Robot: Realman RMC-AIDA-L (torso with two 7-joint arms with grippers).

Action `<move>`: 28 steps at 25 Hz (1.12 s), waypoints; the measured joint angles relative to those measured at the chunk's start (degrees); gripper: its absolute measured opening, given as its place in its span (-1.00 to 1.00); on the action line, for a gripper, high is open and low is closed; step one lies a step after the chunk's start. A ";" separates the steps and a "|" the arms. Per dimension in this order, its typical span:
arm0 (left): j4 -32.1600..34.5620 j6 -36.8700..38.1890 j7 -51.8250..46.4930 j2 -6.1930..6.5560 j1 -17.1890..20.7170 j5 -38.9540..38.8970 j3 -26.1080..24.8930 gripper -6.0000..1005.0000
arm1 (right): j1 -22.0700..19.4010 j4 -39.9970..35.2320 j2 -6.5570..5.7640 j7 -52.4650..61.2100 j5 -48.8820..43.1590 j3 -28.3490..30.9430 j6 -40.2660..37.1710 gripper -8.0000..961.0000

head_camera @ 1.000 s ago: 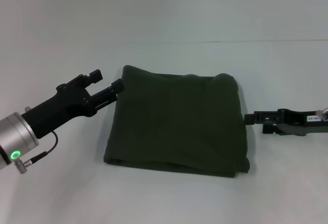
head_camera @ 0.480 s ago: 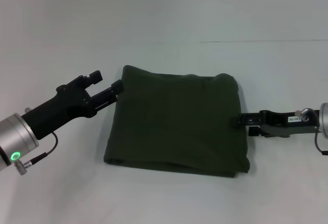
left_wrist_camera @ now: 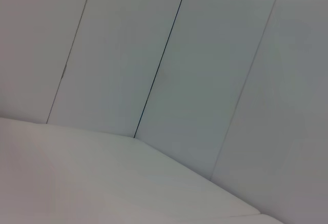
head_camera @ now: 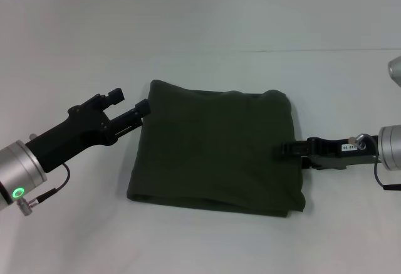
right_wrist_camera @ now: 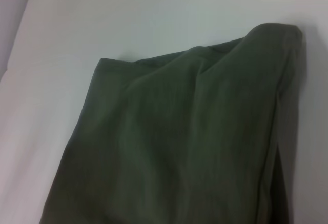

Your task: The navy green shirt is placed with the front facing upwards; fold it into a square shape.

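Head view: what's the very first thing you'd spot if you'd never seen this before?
The dark green shirt, folded into a rough square in the middle of the white table, stands out most. Next come two black arms: the left end effector at the shirt's far left corner, the right end effector reaching over its right edge.

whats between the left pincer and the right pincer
Only the folded navy green shirt: in the head view, the left pincer is at one edge, the right pincer over the other.

Pale wall panels (left_wrist_camera: pixel 205 70), thin dark seams between them, white table surface (left_wrist_camera: pixel 92 183) below
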 joint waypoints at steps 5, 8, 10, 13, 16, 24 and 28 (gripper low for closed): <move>0.00 -0.04 0.05 0.00 0.00 0.00 0.00 0.59 | 0.13 0.00 0.21 0.00 0.00 0.00 0.02 0.94; 0.00 -0.06 0.11 0.00 0.00 0.00 0.00 0.59 | 0.38 0.00 0.46 -0.02 0.00 0.01 0.09 0.85; 0.01 -0.06 0.13 0.00 0.00 0.00 0.00 0.59 | 0.53 0.00 0.59 -0.02 0.00 -0.08 0.11 0.79; 0.00 -0.06 0.15 0.00 0.00 0.00 0.00 0.59 | 0.70 0.00 0.91 -0.20 0.00 -0.73 0.26 0.57; 0.00 -0.05 0.21 0.00 0.00 0.00 -0.24 0.59 | 0.74 0.00 1.17 -0.54 0.00 -1.31 1.67 0.36; 0.01 -0.05 0.26 0.00 0.04 0.00 -0.79 0.59 | 0.58 0.00 1.40 -1.82 0.38 -1.55 3.32 -0.15; 0.01 -0.05 0.31 0.00 -0.04 0.00 -0.79 0.59 | 0.58 -0.32 1.36 -2.25 0.43 -1.23 3.78 -0.53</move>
